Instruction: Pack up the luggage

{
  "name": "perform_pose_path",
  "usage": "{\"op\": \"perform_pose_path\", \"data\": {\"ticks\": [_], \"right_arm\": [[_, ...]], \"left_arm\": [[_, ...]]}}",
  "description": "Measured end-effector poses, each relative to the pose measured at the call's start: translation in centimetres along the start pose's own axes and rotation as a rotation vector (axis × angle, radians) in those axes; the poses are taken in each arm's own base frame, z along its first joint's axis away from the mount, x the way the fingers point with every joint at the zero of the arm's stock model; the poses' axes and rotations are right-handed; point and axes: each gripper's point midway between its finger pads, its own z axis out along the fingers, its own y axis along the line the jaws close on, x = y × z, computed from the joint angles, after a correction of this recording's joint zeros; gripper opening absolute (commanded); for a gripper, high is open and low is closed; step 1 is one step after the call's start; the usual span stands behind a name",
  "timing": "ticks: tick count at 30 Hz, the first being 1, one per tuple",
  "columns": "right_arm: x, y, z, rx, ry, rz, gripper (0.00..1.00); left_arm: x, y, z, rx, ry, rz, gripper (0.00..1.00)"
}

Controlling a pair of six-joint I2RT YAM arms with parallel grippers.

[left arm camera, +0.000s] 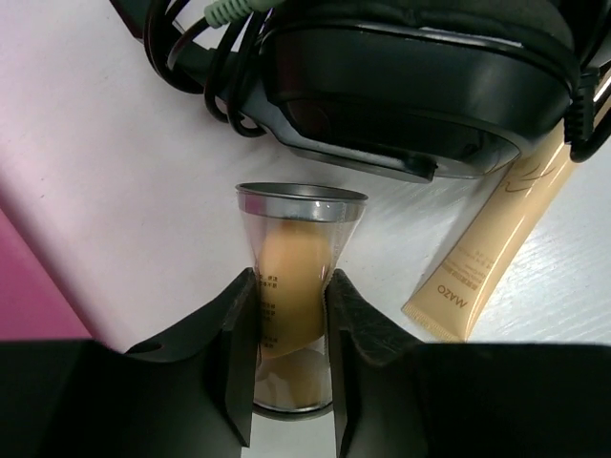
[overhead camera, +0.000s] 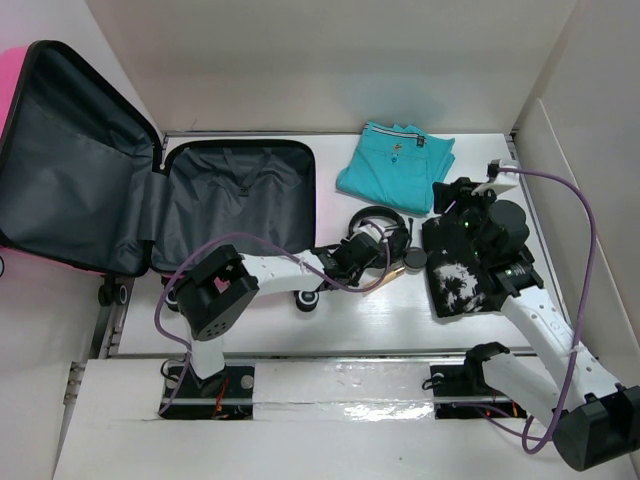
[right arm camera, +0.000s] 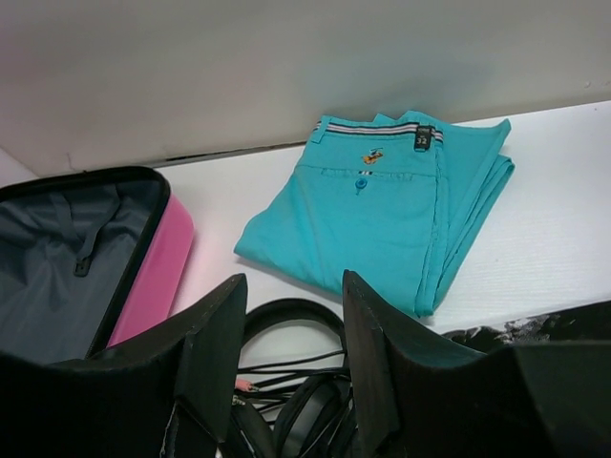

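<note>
Overhead and wrist views of 2 arms at a white surface (overhead camera: 400,320).

**Luggage.** The luggage (overhead camera: 240,205) lies open at the left of the surface. Its base half is flat, with the dark grey lining facing up. Its lid stands tilted open further left, with the pink shell showing at the lid's left edge. In the right wrist view the glossy pink wall (right arm camera: 158,258) of the base half faces the camera.

**Left pincer.** The left pincer (left arm camera: 291,281) is at the middle of the surface, just right of the luggage. It is narrowed onto a clear hourglass-shaped case (left arm camera: 301,248) with a silver rim and a beige sponge inside. Each finger pad rests against 1 side of the case's waist. Just beyond the case lie black headphones (left arm camera: 401,76) with a coiled cable. A beige tube (left arm camera: 496,248) lies to their right, its far end tucked under the earcup.

**Right pincer.** The right pincer (right arm camera: 293,286) stands partly open, with nothing between its fingers. It is raised over the right part of the surface and points toward the far left.

**Other items.** Folded teal trousers (overhead camera: 395,165) lie at the far edge, right of the luggage. A black item with white speckling (overhead camera: 460,285) lies under the right arm, near the headphones.
</note>
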Motion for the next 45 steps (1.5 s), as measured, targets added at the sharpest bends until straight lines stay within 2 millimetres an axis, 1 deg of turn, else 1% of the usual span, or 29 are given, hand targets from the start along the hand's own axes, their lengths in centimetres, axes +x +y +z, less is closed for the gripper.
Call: {"op": "perform_pose_path", "data": {"ticks": [4,6,7,9,11,13,14,15,16,17,19,20,21,22,24,26,27,28,29,30,32,33,34,36,38,40,41,43,45], "right_arm": [[0.0,0.0,0.0,0.0,0.0,0.0,0.51],[0.1,0.0,0.1,0.0,0.003,0.0,0.51],[0.2,0.0,0.1,-0.001,0.005,-0.001,0.51],[0.3,0.0,0.2,-0.003,0.01,-0.001,0.51],[0.3,0.1,0.2,-0.006,0.01,-0.001,0.51],[0.3,0.2,0.1,-0.01,0.011,0.0,0.51],[0.4,0.2,0.2,-0.014,0.014,-0.001,0.51],[0.5,0.3,0.2,-0.019,0.016,-0.001,0.51],[0.5,0.4,0.2,-0.023,0.019,-0.001,0.51],[0.6,0.4,0.2,-0.026,0.021,-0.001,0.51],[0.7,0.5,0.2,-0.031,0.026,-0.001,0.51],[0.9,0.5,0.3,-0.033,0.03,-0.002,0.51],[0.9,0.6,0.3,-0.035,0.033,-0.002,0.51],[1.0,0.6,0.3,-0.036,0.035,-0.002,0.51],[1.0,0.6,0.3,-0.036,0.035,-0.002,0.51],[1.0,0.6,0.3,-0.037,0.034,-0.002,0.51],[1.0,0.6,0.3,-0.037,0.035,-0.002,0.5],[1.0,0.6,0.3,-0.037,0.035,-0.002,0.49],[1.0,0.6,0.3,-0.037,0.035,-0.003,0.47],[1.0,0.6,0.3,-0.036,0.035,-0.003,0.4],[0.9,0.5,0.3,-0.034,0.033,-0.003,0.26],[0.9,0.5,0.3,-0.031,0.032,0.0,0.19],[0.9,0.5,0.3,-0.028,0.031,0.003,0.17],[0.9,0.4,0.3,-0.024,0.029,0.008,0.17],[0.8,0.4,0.3,-0.021,0.028,0.009,0.17],[0.8,0.3,0.3,-0.017,0.027,0.009,0.21],[0.8,0.3,0.3,-0.016,0.027,0.011,0.23],[0.8,0.3,0.4,-0.016,0.027,0.011,0.27],[0.8,0.3,0.4,-0.016,0.027,0.012,0.28]], "left_arm": [[-0.3,0.1,-0.4,-0.001,-0.007,-0.006,0.17],[-1.3,0.4,-1.6,0.0,-0.035,-0.017,0.17],[-2.4,0.7,-2.6,0.0,-0.065,-0.031,0.17],[-5.2,1.3,-5.4,0.007,-0.159,-0.075,0.17],[-8.5,2.9,-9.1,-0.003,-0.277,-0.147,0.22],[-11.3,5.3,-12.8,-0.04,-0.398,-0.239,0.26],[-12.4,7.0,-14.6,-0.073,-0.457,-0.301,0.4],[-13.2,9.3,-16.3,-0.115,-0.515,-0.369,0.59],[-13.5,12.0,-17.9,-0.171,-0.565,-0.44,0.83],[-13.4,14.9,-19.2,-0.235,-0.613,-0.511,0.99],[-12.4,19.7,-21.1,-0.342,-0.682,-0.63,0.99],[-11.6,21.5,-21.8,-0.386,-0.703,-0.673,0.99],[-11.0,22.3,-22.3,-0.407,-0.72,-0.698,0.99],[-10.8,22.4,-22.6,-0.406,-0.736,-0.711,0.99],[-11.1,21.5,-22.6,-0.369,-0.754,-0.71,0.99],[-11.7,19.9,-21.6,-0.306,-0.738,-0.68,0.99],[-12.0,18.6,-20.5,-0.268,-0.711,-0.652,0.98],[-12.3,17.6,-19.6,-0.234,-0.692,-0.628,0.91],[-12.6,16.2,-18.4,-0.191,-0.669,-0.598,0.46],[-12.7,14.4,-17.0,-0.15,-0.639,-0.562,0.29],[-11.9,9.5,-13.9,-0.05,-0.557,-0.448,0.13],[-10.9,6.9,-12.4,-0.005,-0.507,-0.385,0.13],[-9.8,4.3,-11.1,0.04,-0.46,-0.32,0.14],[-7.2,0.0,-8.9,0.112,-0.374,-0.189,0.33],[-4.7,-3.7,-7.5,0.187,-0.305,-0.075,0.48],[-3.0,-6.0,-6.5,0.241,-0.256,0.002,0.58],[-2.6,-6.9,-6.0,0.264,-0.239,0.034,0.64],[-2.3,-8.1,-5.1,0.294,-0.217,0.069,0.65],[-2.5,-9.0,-4.1,0.307,-0.203,0.093,0.65]]}}
